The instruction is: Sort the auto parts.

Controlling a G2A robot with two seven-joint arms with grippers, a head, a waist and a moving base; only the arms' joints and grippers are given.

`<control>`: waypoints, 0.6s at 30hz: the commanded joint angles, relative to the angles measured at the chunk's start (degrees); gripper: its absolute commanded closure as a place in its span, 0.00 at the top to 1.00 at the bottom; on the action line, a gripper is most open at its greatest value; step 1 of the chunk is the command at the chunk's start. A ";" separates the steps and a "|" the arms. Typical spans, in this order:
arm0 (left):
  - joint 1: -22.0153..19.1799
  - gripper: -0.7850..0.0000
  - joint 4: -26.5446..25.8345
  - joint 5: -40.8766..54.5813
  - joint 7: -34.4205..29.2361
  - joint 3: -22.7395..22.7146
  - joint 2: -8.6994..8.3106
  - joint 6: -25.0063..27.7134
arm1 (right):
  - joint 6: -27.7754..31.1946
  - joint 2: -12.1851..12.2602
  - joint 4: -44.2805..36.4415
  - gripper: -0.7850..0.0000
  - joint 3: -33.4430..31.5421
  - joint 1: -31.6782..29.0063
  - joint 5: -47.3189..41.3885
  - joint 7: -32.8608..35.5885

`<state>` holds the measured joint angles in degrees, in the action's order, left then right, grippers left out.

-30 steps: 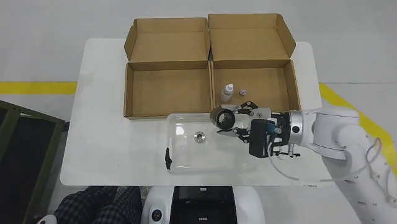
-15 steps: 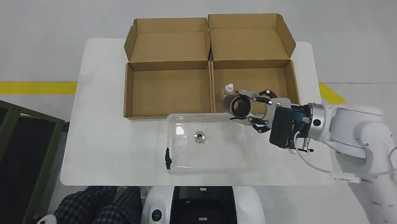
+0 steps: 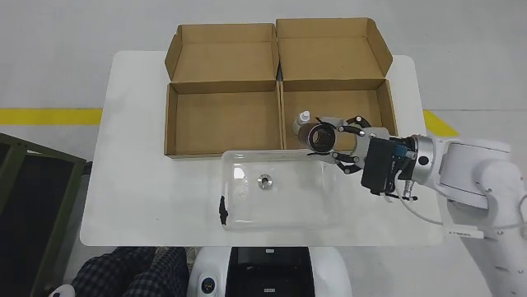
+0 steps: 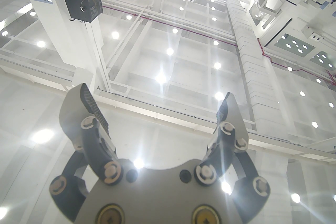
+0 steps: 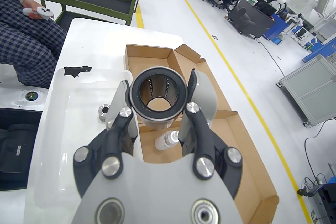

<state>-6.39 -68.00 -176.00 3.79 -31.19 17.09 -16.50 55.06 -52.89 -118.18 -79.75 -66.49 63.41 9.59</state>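
Left gripper (image 4: 155, 107): ribbed fingers stood spread. A round metal nut (image 3: 264, 181) lay in the clear plastic tray (image 3: 247, 211). Right gripper (image 5: 158, 84) pinched a hollow steel bearing (image 5: 183, 95), black-rimmed and cylindrical, over the near left corner of the right cardboard box (image 3: 354, 116), above a small white bottle (image 5: 165, 141).

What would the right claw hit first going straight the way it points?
Nothing on the table; the right claw and its bearing are high enough to clear the walls of the cardboard boxes.
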 commanded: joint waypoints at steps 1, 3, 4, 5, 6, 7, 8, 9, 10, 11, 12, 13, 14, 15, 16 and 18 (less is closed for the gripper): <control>0.00 1.00 0.00 0.00 0.00 0.00 0.00 0.00 | -0.33 -0.06 0.05 0.00 0.59 0.20 0.06 0.05; 0.00 1.00 0.00 0.00 0.00 0.00 0.00 0.00 | -0.76 -0.13 0.13 0.00 1.42 0.52 0.34 0.34; 0.00 1.00 0.00 0.00 0.00 0.00 0.00 0.00 | -0.99 -0.17 0.12 0.00 1.93 0.70 0.54 0.61; 0.00 1.00 0.00 0.00 0.00 0.00 0.00 0.00 | -1.21 -0.23 0.11 0.00 2.51 0.91 0.69 0.85; 0.00 1.00 0.00 0.00 0.00 0.00 0.00 0.00 | -1.56 -0.28 0.16 0.00 3.10 1.17 1.00 1.28; 0.00 1.00 0.00 0.00 0.00 0.00 0.00 0.00 | -1.81 -0.36 0.21 0.00 3.82 1.42 1.18 1.59; 0.00 1.00 0.00 0.00 0.00 0.00 0.00 0.00 | -1.85 -0.44 0.34 0.00 4.65 1.73 1.20 1.80; 0.00 1.00 0.00 0.00 0.00 0.00 0.00 0.00 | -2.04 -0.54 0.56 0.00 5.51 2.09 1.23 2.09; 0.00 1.00 0.00 0.00 0.00 0.00 0.00 0.00 | -2.24 -0.65 0.77 0.00 6.44 2.53 1.34 2.49; 0.00 1.00 0.00 0.00 0.00 0.00 0.00 0.00 | -2.49 -0.77 0.97 0.00 7.47 3.00 1.50 2.95; 0.00 1.00 0.00 0.00 0.00 0.00 0.00 0.00 | -2.79 -0.91 1.27 0.00 8.50 3.55 1.57 3.30; 0.00 1.00 0.00 0.00 0.00 0.00 0.00 0.00 | -3.27 -1.07 1.67 0.00 9.45 4.17 1.63 3.51; 0.00 1.00 0.00 0.00 0.00 0.00 0.00 0.00 | -3.69 -1.23 2.05 0.00 10.38 4.81 1.76 3.78; 0.00 1.00 0.00 0.00 0.00 0.00 0.00 0.00 | -4.04 -1.39 2.48 0.00 11.31 5.45 1.84 4.07; 0.00 1.00 0.00 0.00 0.00 0.00 0.00 0.00 | -4.36 -1.56 2.89 0.00 12.25 6.10 1.90 4.36; 0.00 1.00 0.00 0.00 0.00 0.00 0.00 0.00 | -5.05 -1.93 3.82 0.00 14.22 7.39 2.00 5.04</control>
<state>-6.39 -68.00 -176.00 3.79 -31.19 17.09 -16.50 50.38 -54.64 -114.88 -66.57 -59.81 65.38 14.25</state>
